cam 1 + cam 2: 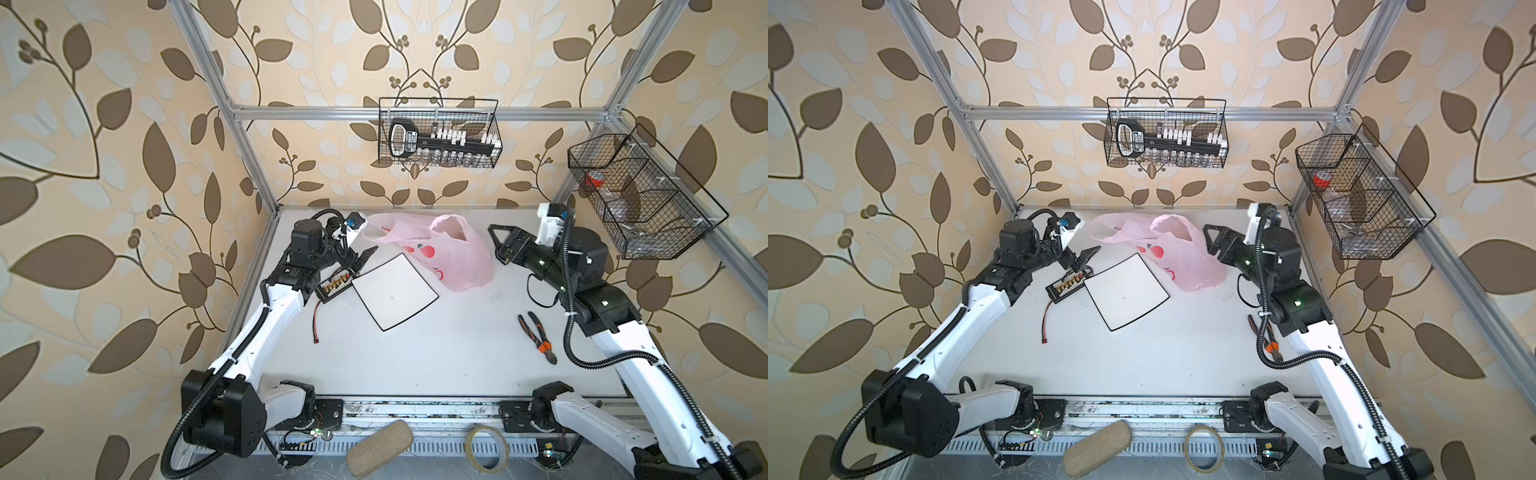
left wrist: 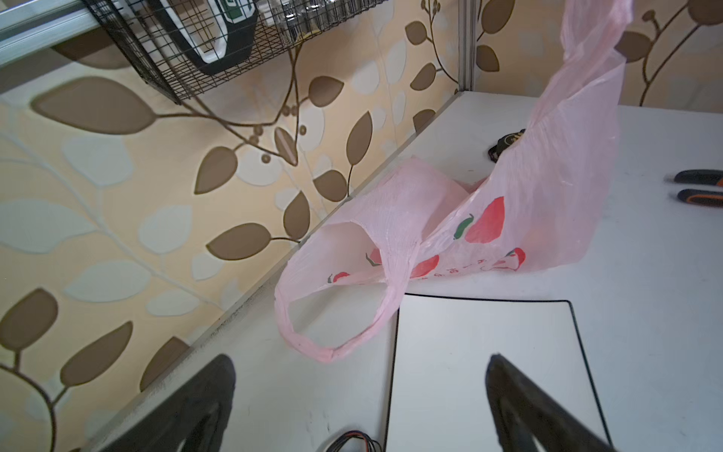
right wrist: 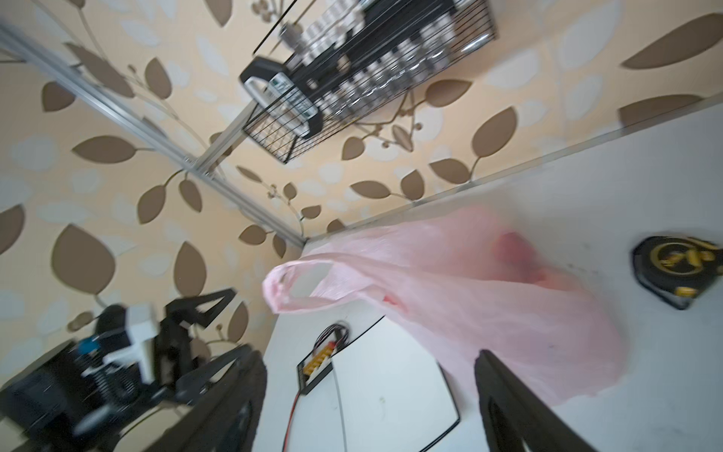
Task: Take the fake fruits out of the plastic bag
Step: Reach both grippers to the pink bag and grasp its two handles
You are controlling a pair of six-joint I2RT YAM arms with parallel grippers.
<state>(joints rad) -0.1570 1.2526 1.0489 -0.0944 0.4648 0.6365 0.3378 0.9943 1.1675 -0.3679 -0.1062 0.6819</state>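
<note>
Left pincer (image 1: 360, 258) spread wide, empty, hung over counter (image 1: 436, 353) at plate (image 1: 395, 291) corner. Plastic bag (image 1: 457, 257) stood partly upright between both pincers, handle loop nearest left one. Right pincer (image 1: 497, 245) jaws apart, nothing gripped, just beside bag's flank. Fake fruits not made out through film.
</note>
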